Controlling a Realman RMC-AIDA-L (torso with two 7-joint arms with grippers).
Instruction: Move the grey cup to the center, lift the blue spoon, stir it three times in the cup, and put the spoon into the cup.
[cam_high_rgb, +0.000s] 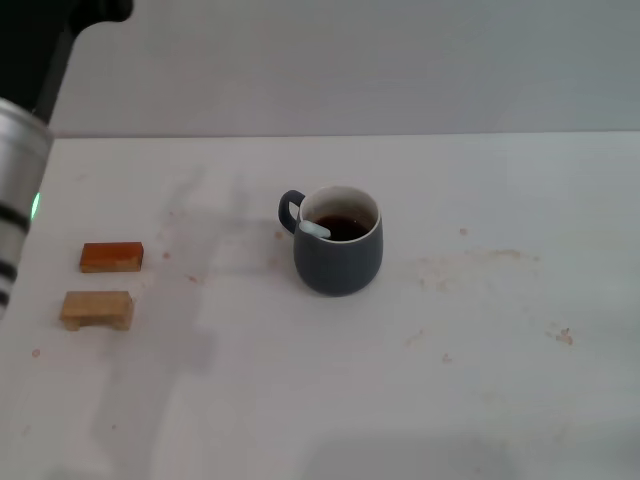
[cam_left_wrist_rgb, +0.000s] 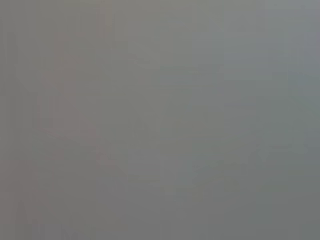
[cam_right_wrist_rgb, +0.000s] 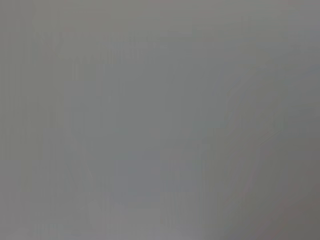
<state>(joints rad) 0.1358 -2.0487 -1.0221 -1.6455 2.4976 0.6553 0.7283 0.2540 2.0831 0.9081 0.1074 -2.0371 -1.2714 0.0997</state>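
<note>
Slate-grey ceramic, white inside: the grey cup (cam_high_rgb: 338, 243) stands upright near the middle of the frame on the white table (cam_high_rgb: 480, 380), its loop handle turned toward the upper left. Dark liquid shows inside. The blue spoon (cam_high_rgb: 313, 229) rests in it, with only the pale handle end visible, leaning on the rim on the handle side; the bowl is hidden below the liquid.

Judged from this layout, the task looks finished: cup centred, spoon in the cup. Whether three stirs were made cannot be read from these pictures. The next move probably calls for nothing beyond keeping both arms clear of the cup, since a knock could spill it.

Left of the cup and well apart from it, near the left edge, lie two small wooden blocks: a reddish-brown block (cam_high_rgb: 111, 257) above a pale tan block (cam_high_rgb: 97, 309).

A silver and black segment of the left arm (cam_high_rgb: 18, 190) sits at the upper left edge. Neither gripper is in sight, so neither one's opening or hold can be told. Both wrist views show only featureless grey.
</note>
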